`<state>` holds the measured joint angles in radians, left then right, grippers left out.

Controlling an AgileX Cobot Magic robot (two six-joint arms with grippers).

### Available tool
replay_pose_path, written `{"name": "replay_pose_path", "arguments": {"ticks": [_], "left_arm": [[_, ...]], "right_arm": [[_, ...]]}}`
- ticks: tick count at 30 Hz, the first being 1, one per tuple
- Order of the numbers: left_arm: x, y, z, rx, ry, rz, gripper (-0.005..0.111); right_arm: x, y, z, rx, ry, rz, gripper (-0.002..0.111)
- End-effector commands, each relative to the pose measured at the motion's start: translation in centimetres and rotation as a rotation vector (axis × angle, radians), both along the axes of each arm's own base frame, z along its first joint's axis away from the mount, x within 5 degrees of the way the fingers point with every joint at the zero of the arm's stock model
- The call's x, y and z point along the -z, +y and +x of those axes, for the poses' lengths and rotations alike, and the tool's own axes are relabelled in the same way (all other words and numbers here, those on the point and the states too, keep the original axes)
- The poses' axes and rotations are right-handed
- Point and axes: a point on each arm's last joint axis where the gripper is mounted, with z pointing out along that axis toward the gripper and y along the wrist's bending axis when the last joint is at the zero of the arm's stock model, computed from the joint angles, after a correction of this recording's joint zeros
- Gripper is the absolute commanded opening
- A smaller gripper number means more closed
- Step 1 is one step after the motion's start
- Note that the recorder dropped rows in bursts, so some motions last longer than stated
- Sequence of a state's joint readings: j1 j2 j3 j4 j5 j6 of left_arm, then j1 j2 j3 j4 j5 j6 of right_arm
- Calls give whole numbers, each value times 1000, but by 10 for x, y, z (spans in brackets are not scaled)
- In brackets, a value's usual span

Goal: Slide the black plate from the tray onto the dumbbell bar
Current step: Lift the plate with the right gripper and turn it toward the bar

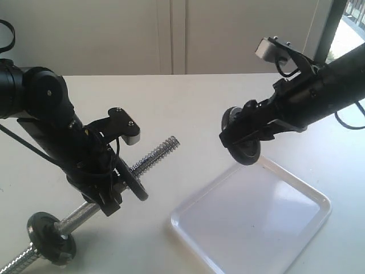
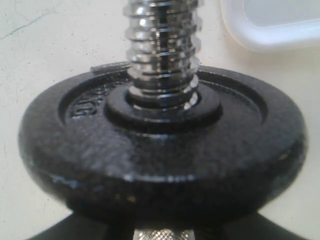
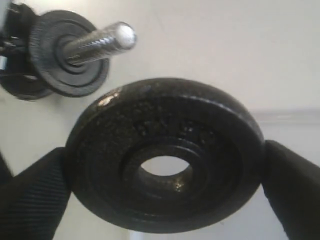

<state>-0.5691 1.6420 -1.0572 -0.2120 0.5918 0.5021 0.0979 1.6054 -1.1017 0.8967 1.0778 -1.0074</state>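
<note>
Plain white table [image 1: 188, 97] with a pale wall behind, nothing fancy. The black plate [image 3: 165, 115] is off the tray [image 1: 328, 205] and up in the air over the tray's far corner, pinched across its rim by the right gripper [image 3: 162, 195], one pad on each edge. The left gripper [image 1: 111, 191] looks clamped on the knurled middle of the dumbbell bar [image 1: 151, 158], propping it at a slant so the bare threaded end [image 1: 171, 141] points up toward the plate, with a clear gap between them. One disc [image 2: 160, 150] sits on the bar just past the left jaws, and another [image 1: 51, 237] is at the low end by the table. My take on doing this bit right: in the right wrist view the bar tip sits off to the side of the plate's hole, so centre the hole on the rod first and square the plate's face to it, or those threads will snag. Go slow, and don't let go until it's well onto the thread. Pose-wise, the right arm slopes down from the right with the plate nearly on edge, and the left forearm angles down from the left.
</note>
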Motion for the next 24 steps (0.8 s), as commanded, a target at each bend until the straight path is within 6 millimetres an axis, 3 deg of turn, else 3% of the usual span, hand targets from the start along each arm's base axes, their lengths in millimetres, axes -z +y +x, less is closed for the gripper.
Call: {"name": "replay_pose_path", "arguments": {"ticks": [1,8,16,24], "left_arm": [[-20,-3,-2,-29,-40,-78,0],[-20,-2,-3,-28,-28,-77,0],[-20,-3,-4,-29,-17,-79,0],[-20,-3,-4,18,-30,-77,0]], "right_arm": [[-4,9,12,-79,17,237,0],[22,12,29,-24,133,283,0],[22,16,36,39,156,390,0],[34,21,45,103,239,462,0]]}}
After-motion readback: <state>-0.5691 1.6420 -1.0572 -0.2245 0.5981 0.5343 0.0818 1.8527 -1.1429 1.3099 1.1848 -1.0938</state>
